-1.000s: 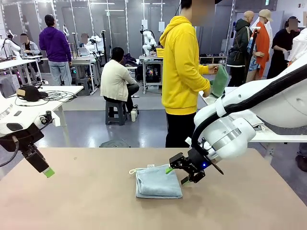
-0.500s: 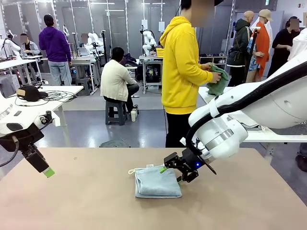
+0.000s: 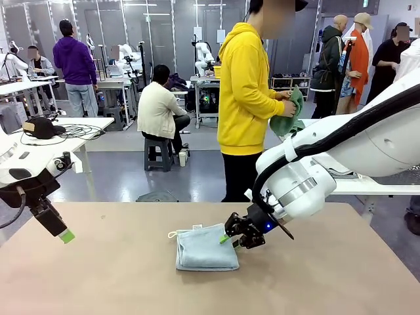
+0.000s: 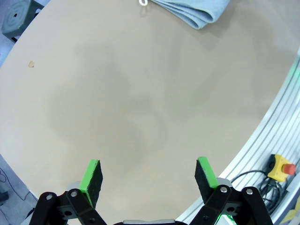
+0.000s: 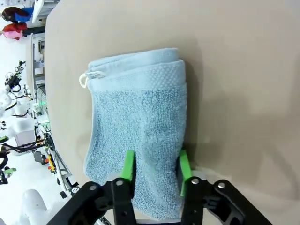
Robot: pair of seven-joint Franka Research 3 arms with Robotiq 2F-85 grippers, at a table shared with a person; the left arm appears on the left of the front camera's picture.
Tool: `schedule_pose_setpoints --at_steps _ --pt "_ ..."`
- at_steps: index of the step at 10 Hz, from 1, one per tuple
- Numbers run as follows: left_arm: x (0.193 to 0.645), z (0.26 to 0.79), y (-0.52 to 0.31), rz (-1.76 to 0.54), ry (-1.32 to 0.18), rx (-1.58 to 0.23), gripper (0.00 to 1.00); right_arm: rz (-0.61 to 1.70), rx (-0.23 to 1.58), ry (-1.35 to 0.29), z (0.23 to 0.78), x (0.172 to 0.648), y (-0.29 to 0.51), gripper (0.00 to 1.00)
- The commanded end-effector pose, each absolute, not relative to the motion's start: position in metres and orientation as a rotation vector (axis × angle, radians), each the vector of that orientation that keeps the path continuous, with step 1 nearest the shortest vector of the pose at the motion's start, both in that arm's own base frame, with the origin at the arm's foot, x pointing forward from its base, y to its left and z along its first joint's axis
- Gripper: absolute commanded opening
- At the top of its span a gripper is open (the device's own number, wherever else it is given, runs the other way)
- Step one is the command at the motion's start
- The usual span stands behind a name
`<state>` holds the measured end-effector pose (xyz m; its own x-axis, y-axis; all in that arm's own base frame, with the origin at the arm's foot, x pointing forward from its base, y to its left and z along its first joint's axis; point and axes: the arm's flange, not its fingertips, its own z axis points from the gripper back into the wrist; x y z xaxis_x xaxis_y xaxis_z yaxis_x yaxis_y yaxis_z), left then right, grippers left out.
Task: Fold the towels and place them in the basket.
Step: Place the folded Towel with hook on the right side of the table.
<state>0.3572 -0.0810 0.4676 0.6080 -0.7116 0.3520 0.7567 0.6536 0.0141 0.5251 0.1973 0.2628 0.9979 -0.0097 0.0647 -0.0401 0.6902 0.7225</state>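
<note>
One second back, your right gripper [image 3: 230,237] stood open beside grey-blue towel [image 3: 205,248]. Now its green pads [image 5: 128,164] are closing on towel's right edge, and towel sits slightly further left on table [image 3: 98,282]. You are still closing your grasp; lift seems next. Towel: thick folded rectangle, layers stacked, white loop at far-left corner. Your left gripper [image 3: 65,236] hangs spread wide, empty, well apart. Person holds sea-green towel [image 3: 287,119] beyond table.
</note>
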Motion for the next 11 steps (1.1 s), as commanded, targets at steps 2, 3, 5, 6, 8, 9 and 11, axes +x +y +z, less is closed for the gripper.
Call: schedule_pose_setpoints --at_steps 2,3,5,6,8,9,11 --pt "0.357 0.468 -0.082 -0.841 -0.343 -0.127 1.0 0.002 0.807 -0.085 0.257 0.522 0.205 0.0" --pt "0.357 0.468 -0.082 -0.841 -0.343 -0.127 1.0 0.0 0.802 -0.087 0.256 0.522 0.206 0.0" --pt "0.357 0.468 -0.082 -0.841 -0.343 -0.127 1.0 -0.006 0.801 -0.093 0.258 0.521 0.207 0.0" --pt "0.357 0.468 -0.082 -0.841 -0.343 -0.127 1.0 -0.006 0.794 -0.092 0.261 0.52 0.209 0.0" --pt "0.357 0.468 -0.082 -0.841 -0.343 -0.127 1.0 0.018 0.797 -0.072 0.261 0.524 0.203 0.0" --pt "0.357 0.468 -0.082 -0.841 -0.343 -0.127 1.0 0.018 0.797 -0.072 0.261 0.524 0.203 0.0" --pt "0.357 0.468 -0.082 -0.841 -0.343 -0.127 1.0 0.018 0.797 -0.072 0.261 0.524 0.203 0.0"
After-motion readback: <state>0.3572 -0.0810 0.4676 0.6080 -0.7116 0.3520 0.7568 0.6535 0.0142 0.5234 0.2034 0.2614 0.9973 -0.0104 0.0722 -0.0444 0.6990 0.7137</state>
